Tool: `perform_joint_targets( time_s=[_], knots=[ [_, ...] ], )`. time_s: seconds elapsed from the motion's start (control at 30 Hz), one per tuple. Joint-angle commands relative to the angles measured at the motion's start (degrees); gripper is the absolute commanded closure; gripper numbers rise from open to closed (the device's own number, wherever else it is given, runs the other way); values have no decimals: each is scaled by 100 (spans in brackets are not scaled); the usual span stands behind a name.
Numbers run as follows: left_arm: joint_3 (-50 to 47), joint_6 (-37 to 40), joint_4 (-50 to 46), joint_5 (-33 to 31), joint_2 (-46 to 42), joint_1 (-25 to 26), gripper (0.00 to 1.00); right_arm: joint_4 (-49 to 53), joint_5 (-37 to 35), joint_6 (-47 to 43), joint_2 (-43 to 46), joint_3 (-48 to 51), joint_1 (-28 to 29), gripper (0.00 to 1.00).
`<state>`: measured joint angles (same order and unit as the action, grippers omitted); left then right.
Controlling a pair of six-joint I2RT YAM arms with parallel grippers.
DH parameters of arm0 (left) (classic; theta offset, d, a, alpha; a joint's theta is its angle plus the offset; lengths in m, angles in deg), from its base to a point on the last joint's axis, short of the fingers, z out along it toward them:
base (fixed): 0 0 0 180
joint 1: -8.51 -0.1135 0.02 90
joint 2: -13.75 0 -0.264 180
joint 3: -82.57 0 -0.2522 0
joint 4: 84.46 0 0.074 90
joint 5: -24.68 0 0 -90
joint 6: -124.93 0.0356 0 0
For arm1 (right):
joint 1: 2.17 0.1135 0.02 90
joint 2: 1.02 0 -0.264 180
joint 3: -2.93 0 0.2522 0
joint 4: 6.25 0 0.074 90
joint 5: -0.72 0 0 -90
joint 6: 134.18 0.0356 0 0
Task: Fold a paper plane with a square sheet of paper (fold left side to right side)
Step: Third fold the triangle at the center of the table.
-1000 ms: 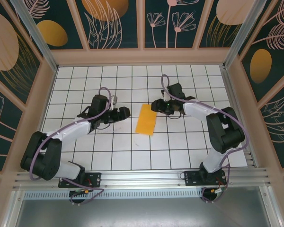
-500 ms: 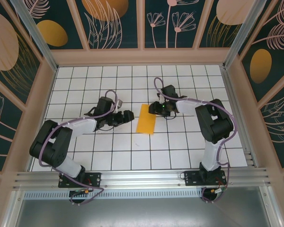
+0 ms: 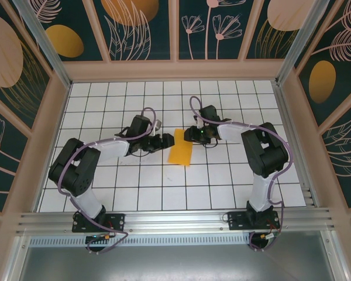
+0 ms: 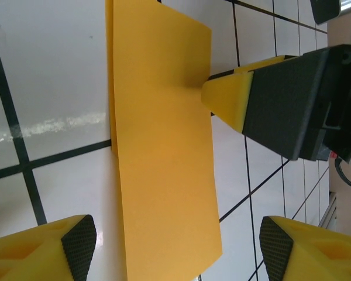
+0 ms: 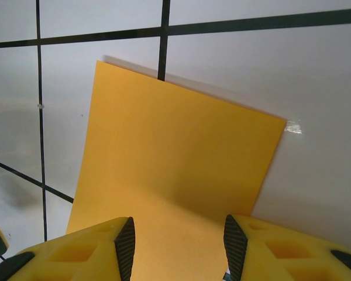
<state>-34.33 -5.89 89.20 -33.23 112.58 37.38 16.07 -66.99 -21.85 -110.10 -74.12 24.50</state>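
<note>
Your left tool has reached the square sheet of paper, wide open, empty; right tool half-open astride its edge. Nudging could skew the fold.

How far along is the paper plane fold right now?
Done: the square sheet of paper lies folded into a narrow rectangle. In hand: the right hand touches its right edge, the open left hand sits by its left. Left: every pointed fold; no dart yet.
</note>
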Motion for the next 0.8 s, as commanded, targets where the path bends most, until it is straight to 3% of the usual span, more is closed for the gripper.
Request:
perform_joint_targets(
  time_s=[0.0, 0.77],
  knots=[
    [178, 45, -110, -29, 262, 82, 25, 186, -72, -145, -146, -61, -29, 53],
    [786, 253, -575, -151, 934, 348, 35, 79, 81, -88, -166, 0, -18, 53]
  ],
)
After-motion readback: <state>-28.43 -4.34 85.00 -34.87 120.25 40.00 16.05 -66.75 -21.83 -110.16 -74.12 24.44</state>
